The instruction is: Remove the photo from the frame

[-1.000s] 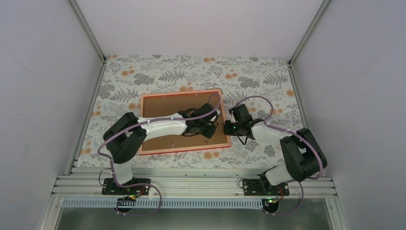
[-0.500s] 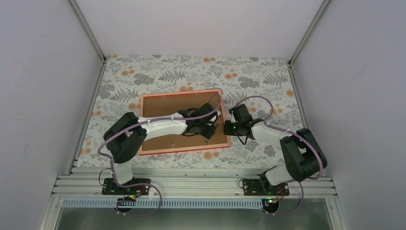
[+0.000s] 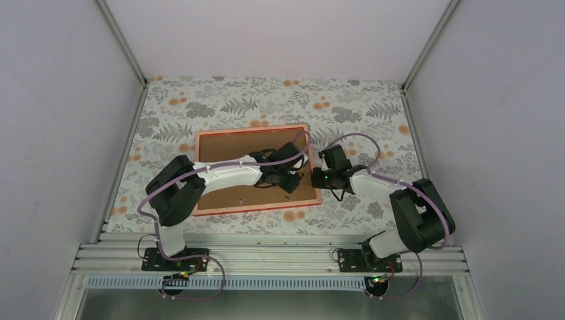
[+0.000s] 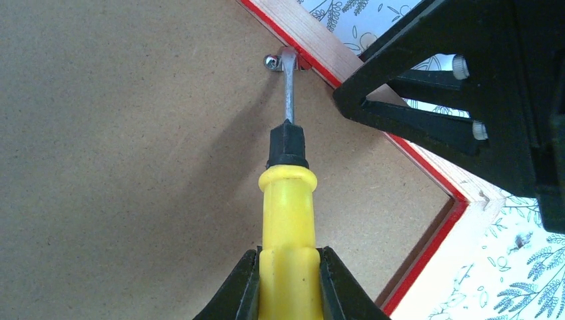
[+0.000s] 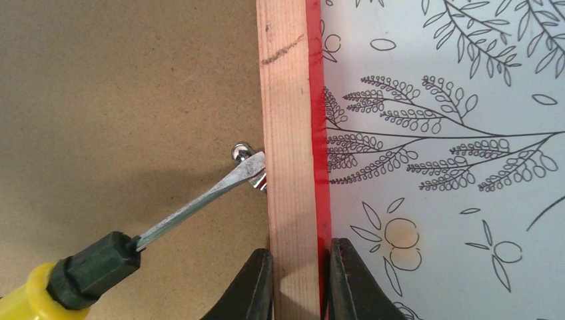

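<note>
The red frame point(image 3: 256, 169) lies face down on the floral table, its brown fibreboard backing point(image 4: 133, 167) up. The photo is hidden under the backing. My left gripper point(image 4: 288, 283) is shut on a yellow-handled screwdriver point(image 4: 286, 220). The screwdriver's flat metal tip point(image 5: 250, 167) rests against a small metal clip point(image 4: 274, 61) at the frame's right rail. My right gripper point(image 5: 298, 283) is shut on that rail, one finger on the red inner side point(image 5: 286, 133), the other on the red outer edge. In the top view both grippers meet at the frame's right side point(image 3: 313, 175).
The floral tablecloth point(image 3: 280, 100) covers the table around the frame. White walls with metal posts point(image 3: 123, 40) close in the left, right and back. An aluminium rail point(image 3: 266, 257) holding the arm bases runs along the near edge.
The left arm holds still over the backing; the right arm holds still too. Both grips are unchanged.
</note>
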You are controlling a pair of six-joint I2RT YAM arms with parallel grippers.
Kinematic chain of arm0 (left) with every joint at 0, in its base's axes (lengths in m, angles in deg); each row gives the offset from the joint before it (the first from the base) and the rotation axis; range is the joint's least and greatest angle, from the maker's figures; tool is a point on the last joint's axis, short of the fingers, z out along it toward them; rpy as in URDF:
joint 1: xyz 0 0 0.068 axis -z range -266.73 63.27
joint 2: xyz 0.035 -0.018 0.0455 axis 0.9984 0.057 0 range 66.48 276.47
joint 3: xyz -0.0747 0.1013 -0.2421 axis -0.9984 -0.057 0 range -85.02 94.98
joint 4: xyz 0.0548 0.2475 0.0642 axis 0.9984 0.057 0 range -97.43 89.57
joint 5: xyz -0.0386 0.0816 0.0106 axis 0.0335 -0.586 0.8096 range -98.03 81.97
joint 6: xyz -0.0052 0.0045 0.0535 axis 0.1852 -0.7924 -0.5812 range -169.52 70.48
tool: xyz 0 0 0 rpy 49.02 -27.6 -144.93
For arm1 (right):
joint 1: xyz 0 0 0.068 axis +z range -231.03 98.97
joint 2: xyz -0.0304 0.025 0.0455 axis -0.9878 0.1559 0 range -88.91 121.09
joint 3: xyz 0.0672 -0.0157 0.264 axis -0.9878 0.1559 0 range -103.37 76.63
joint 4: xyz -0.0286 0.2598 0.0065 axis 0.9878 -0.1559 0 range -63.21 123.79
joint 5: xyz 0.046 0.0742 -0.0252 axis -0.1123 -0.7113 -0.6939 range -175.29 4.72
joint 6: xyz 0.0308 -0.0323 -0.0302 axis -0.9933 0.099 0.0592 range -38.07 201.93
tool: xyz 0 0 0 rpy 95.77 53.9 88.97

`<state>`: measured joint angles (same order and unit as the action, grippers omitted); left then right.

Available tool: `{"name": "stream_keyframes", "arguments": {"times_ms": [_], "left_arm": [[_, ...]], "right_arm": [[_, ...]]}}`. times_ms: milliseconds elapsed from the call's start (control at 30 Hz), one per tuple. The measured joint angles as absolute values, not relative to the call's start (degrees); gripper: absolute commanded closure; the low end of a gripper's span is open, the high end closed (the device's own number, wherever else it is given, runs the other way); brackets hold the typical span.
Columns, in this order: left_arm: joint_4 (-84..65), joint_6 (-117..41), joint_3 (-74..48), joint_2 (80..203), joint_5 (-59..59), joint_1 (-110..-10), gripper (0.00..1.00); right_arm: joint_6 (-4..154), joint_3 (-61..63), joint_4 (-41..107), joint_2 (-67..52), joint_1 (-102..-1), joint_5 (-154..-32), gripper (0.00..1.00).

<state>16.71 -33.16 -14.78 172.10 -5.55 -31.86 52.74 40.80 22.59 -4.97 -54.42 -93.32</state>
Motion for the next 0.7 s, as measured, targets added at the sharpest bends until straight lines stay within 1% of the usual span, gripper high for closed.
{"name": "stream_keyframes", "arguments": {"times_ms": [700], "left_arm": [[19.0,-35.2,-14.4,171.9,-7.1,-31.8,0.98]], "right_arm": [[52.7,40.8,22.6,-5.0,-54.4,-93.3,0.86]]}}
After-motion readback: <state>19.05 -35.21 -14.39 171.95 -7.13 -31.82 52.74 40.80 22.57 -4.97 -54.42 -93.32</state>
